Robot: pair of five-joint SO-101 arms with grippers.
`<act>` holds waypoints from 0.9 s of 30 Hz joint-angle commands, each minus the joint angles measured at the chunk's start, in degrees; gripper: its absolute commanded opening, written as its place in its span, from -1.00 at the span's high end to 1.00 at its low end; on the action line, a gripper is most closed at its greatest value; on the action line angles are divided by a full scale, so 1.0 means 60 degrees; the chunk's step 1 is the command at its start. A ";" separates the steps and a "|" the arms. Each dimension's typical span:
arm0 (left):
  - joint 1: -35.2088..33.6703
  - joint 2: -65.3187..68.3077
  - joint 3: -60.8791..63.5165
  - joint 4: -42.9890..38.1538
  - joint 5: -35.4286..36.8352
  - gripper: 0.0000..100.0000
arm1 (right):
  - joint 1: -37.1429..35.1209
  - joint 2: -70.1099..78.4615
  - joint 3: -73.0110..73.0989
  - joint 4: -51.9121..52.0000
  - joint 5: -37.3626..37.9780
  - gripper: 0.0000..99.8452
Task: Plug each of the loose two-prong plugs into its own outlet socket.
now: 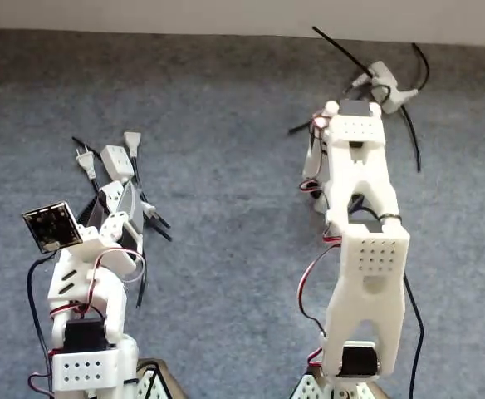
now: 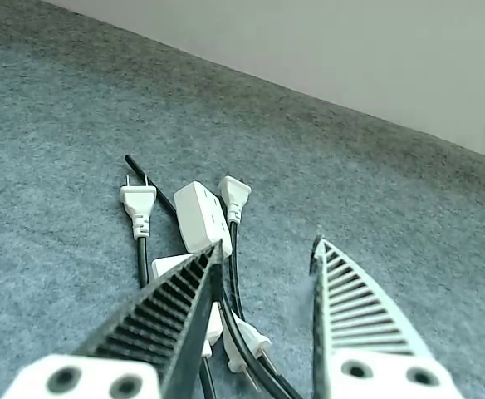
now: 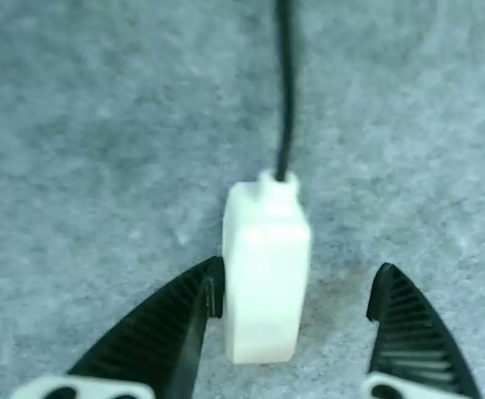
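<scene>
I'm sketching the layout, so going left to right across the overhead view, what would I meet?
Loose two-prong plug → white socket block → right arm. Left arm and far connector overlap these, so omitted.

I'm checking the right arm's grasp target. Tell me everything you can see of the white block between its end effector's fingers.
The white block is a smooth, boxy piece, plastic by its look, lying flat on the grey carpet. A black cord leaves a small collar at its far end. It sits between the open fingers of the right end effector, close against one finger, clear of the other.
</scene>
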 commanded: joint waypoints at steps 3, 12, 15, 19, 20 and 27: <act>0.0154 -0.0110 0.0154 -0.0015 -0.0015 0.62 | 0.0974 -0.0183 0.0051 0.1121 0.0894 0.46; 0.0154 -0.0110 0.0154 -0.0015 -0.0015 0.62 | 0.1473 -0.1795 -0.0183 0.1385 0.1993 0.46; 0.0154 -0.0110 0.0154 -0.0015 -0.0015 0.62 | 0.1502 -0.2205 -0.0154 0.1399 0.2608 0.46; 0.0154 -0.0110 0.0154 -0.0015 -0.0015 0.62 | 0.1648 -0.2366 -0.0198 0.1385 0.3648 0.46; 0.0154 -0.0110 0.0154 -0.0015 -0.0015 0.62 | 0.1634 -0.2366 -0.0242 0.1385 0.3883 0.46; 0.0154 -0.0110 0.0154 -0.0015 -0.0015 0.62 | 0.1443 -0.2249 -0.0139 0.1297 0.6198 0.46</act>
